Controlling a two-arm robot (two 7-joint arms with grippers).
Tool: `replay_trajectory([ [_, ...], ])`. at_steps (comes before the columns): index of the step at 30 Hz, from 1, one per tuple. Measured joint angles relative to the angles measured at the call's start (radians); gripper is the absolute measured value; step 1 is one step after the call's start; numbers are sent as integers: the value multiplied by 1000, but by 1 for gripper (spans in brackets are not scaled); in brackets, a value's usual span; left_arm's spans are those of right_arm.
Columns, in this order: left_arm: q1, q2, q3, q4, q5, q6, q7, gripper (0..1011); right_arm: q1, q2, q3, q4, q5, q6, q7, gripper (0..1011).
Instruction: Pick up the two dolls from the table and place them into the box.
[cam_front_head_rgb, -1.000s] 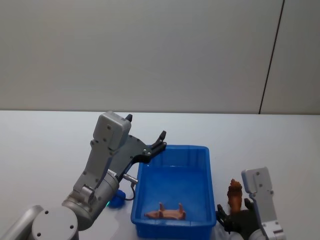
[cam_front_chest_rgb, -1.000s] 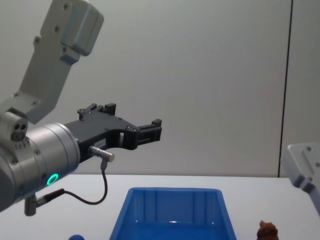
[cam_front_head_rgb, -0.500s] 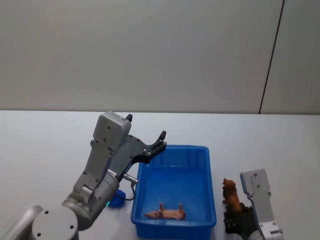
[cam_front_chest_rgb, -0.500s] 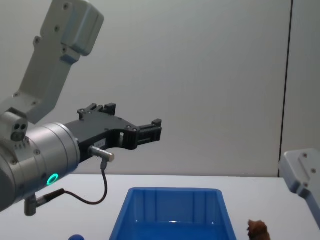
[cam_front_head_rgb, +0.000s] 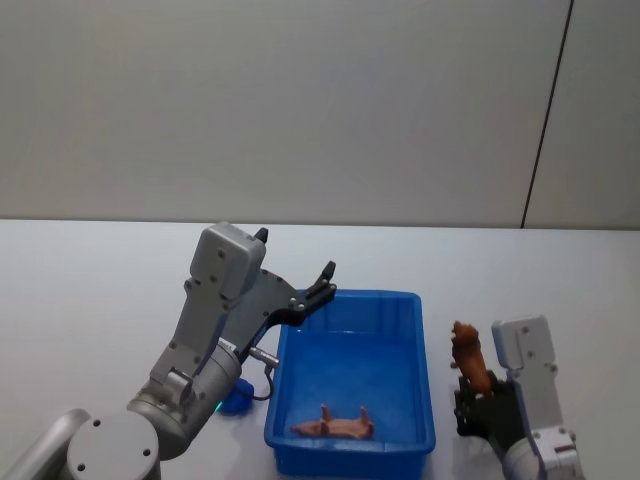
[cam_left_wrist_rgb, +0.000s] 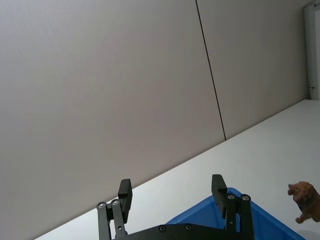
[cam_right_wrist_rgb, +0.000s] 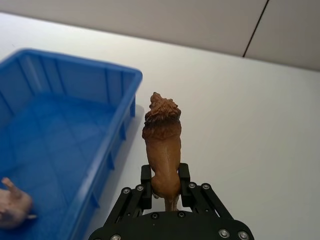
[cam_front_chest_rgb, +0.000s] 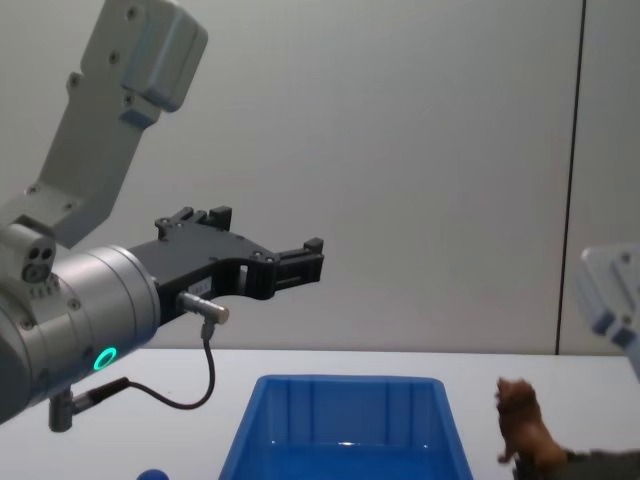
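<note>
My right gripper (cam_right_wrist_rgb: 165, 176) is shut on the brown lion doll (cam_right_wrist_rgb: 162, 137), holding it upright in the air just to the right of the blue box (cam_front_head_rgb: 350, 297). The held doll (cam_front_head_rgb: 467, 350) sits above rim height. A small blue object (cam_front_head_rgb: 232, 401) lies on the white table (cam_front_head_rgb: 100, 290) to the left of the box, beneath my left arm. Over the box's far left corner my left gripper (cam_front_head_rgb: 293, 253) hangs open, with nothing between its fingers.
A tan animal figure (cam_front_head_rgb: 333, 426) lies on the box floor near the front wall. Bare tabletop stretches to the right of the box and behind it, up to a plain grey wall.
My right gripper has lifted the brown doll from table height to above the box's rim, staying close beside its right wall. The left arm has not moved.
</note>
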Motion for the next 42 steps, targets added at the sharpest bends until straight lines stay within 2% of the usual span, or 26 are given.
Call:
replay_trajectory([
  [9,0,0,0,0,0,0,0,1001,14,11,9,-26,-13,-70,90,295],
  [19,0,0,0,0,0,0,0,1002,42,17,15,-28,-10,-123,223,295],
  [22,0,0,0,0,0,0,0,1002,56,17,15,-17,-5,-138,280,307],
  [25,0,0,0,0,0,0,0,1001,66,16,15,-8,-2,-145,314,371],
  [29,0,0,0,0,0,0,0,1001,88,12,14,20,2,-163,382,524],
  [30,0,0,0,0,0,0,0,1001,88,12,14,20,2,-163,382,524],
  [32,0,0,0,0,0,0,0,1001,100,8,13,38,3,-171,405,630],
  [33,0,0,0,0,0,0,0,1002,107,6,12,48,4,-176,418,630],
  [35,0,0,0,0,0,0,0,1002,116,2,11,64,5,-184,434,722],
  [36,0,0,0,0,0,0,0,1001,118,1,11,67,5,-186,438,722],
  [42,0,0,0,0,0,0,0,1002,134,-5,9,98,6,-201,453,903],
])
